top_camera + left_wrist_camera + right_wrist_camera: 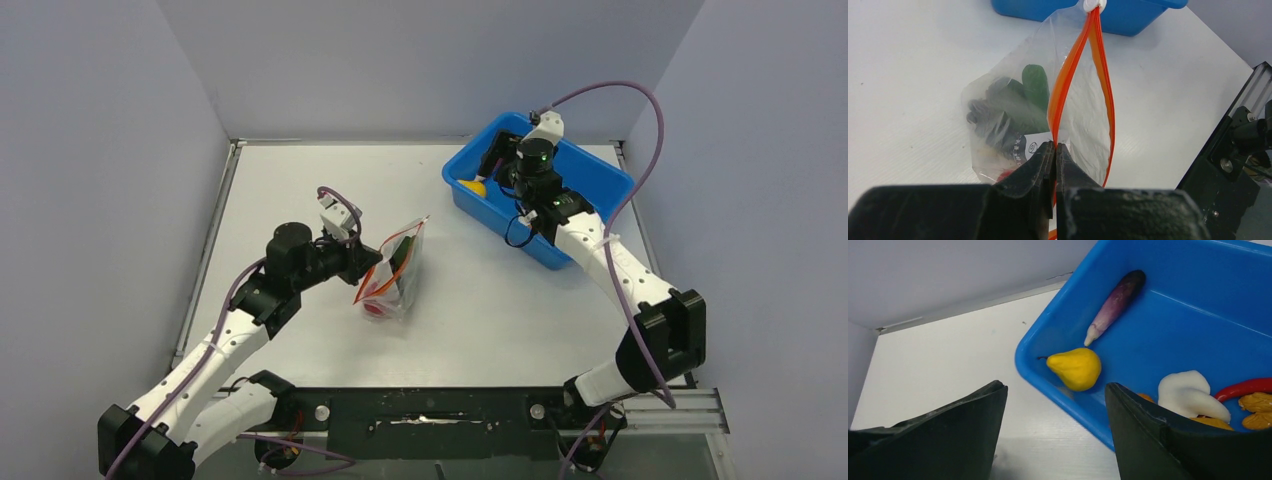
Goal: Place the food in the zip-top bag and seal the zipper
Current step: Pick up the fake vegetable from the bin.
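One bag, one tub, and the food pieces that can be counted

One zip-top bag (395,270) sits near the table's (300,180) middle, and one blue tub (478,208) at its far right corner. The tub holds one purple eggplant (1115,300), one yellow pear (1075,368), one white piece (1190,395), one red chili (1243,388) and at least three orange-brown pieces (1258,402). The bag holds one green piece (1035,85); the rest is uncountable.

Even, diffuse light from overhead. The white matte tabletop (470,330) is bright, with soft, short shadows. The clear crinkly plastic bag (1008,100) shows a faint sheen, no harsh glare. In both wrist views the lower frame edge is slightly soft.
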`<act>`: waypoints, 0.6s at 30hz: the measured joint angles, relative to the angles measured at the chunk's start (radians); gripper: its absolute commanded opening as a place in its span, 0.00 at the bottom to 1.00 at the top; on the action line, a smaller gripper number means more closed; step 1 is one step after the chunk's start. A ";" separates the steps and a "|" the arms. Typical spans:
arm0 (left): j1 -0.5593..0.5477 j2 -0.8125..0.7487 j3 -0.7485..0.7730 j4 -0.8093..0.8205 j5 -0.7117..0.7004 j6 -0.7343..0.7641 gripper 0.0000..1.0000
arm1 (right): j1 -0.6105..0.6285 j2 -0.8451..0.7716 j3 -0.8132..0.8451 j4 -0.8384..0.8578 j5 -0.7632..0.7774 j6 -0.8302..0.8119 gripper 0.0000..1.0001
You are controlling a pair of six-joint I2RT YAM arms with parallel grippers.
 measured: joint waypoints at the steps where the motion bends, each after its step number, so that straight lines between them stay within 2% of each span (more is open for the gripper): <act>1: 0.000 0.000 0.000 0.003 0.002 0.000 0.00 | -0.024 0.026 0.009 0.009 -0.001 0.000 0.73; 9: 0.003 -0.021 -0.017 0.016 0.021 0.000 0.00 | -0.181 0.294 0.098 0.044 -0.038 0.031 0.71; 18: 0.006 -0.028 -0.018 0.020 0.027 -0.005 0.00 | -0.269 0.584 0.244 0.110 -0.124 0.097 0.67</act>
